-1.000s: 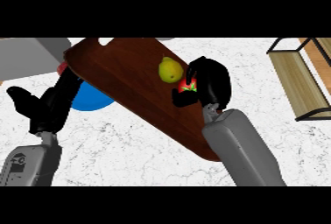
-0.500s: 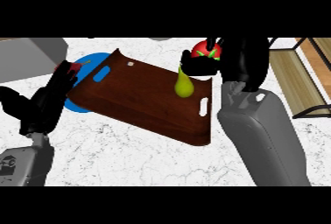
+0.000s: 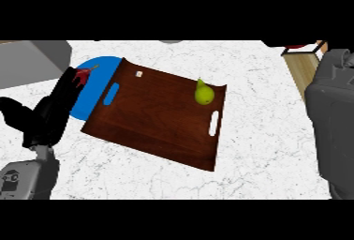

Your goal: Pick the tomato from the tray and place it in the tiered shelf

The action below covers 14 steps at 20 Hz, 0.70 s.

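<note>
Overhead, the counter (image 3: 262,154) shows a brown wooden tray (image 3: 155,124) lying askew at centre, its two slot handles visible, with one yellow-green pear (image 3: 203,93) resting near its far right corner. No tomato lies on the tray. A sliver of red (image 3: 298,46) at the top edge, just above the wooden frame of the tiered shelf (image 3: 301,70) at upper right, may be the tomato, though too little of it shows to be sure. A dark shape sits directly over that red patch. The right hand is otherwise hidden beyond the large grey right forearm (image 3: 335,117), which fills the right side of the view, so whether that hand is closed round anything cannot be told.

At the left side, the left hand (image 3: 48,117) rests upright with something held at its fingertips, well apart from the red patch. It stands just beside the tray's left edge and in front of a blue plate (image 3: 93,70) that the tray partly covers. A small red object (image 3: 84,75) shows at the fingertips, against the plate's rim; what it is cannot be made out. A grey block (image 3: 31,61) occupies the upper left corner.
</note>
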Available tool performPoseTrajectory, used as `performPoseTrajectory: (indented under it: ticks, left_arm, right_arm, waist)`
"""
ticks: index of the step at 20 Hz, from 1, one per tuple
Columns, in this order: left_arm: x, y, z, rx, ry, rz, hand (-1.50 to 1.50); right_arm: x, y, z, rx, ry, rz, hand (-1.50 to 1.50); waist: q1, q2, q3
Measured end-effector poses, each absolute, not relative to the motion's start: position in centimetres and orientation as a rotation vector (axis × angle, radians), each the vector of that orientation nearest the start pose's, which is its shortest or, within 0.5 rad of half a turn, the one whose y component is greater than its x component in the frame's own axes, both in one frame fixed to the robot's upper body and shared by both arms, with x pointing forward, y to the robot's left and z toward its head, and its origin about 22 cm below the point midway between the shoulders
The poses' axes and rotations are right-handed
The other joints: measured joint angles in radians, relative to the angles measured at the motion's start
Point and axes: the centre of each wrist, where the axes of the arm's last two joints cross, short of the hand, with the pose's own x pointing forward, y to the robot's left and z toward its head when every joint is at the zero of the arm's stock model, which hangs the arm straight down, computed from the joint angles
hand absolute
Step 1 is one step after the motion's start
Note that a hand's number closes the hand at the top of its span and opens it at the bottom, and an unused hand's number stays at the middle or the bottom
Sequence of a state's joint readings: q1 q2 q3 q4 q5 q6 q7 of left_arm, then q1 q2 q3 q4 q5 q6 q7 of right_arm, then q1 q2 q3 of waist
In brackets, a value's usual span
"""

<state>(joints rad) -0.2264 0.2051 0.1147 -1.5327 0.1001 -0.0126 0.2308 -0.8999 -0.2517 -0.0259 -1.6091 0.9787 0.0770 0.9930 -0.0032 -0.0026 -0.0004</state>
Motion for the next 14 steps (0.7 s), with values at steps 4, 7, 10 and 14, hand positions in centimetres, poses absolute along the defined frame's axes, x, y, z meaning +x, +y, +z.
performPoseTrajectory:
  ticks: [4, 7, 10, 14]
  left_arm:
    - [29.3, 28.5, 6.5, 0.089, -1.532, -0.046, 0.00]
    - [29.8, 27.8, 6.8, 0.085, -1.532, -0.045, 0.00]
    - [29.5, 28.1, 6.3, 0.085, -1.531, -0.048, 0.00]
    - [30.0, 27.9, 6.6, 0.086, -1.528, -0.049, 0.00]
  right_arm:
    - [33.7, -20.7, 28.5, -1.255, -1.371, 0.154, 1.50]
    - [33.6, -23.5, 28.2, -1.249, -1.346, 0.102, 1.50]
    - [32.9, -26.5, 27.5, -1.256, -1.339, 0.049, 1.50]
    - [32.2, -30.2, 26.9, -1.267, -1.331, 0.007, 1.50]
  waist:
    - [0.000, 0.001, 0.000]
    - [-0.001, 0.001, 0.001]
    - [-0.001, 0.002, 0.001]
    - [-0.001, 0.002, 0.001]
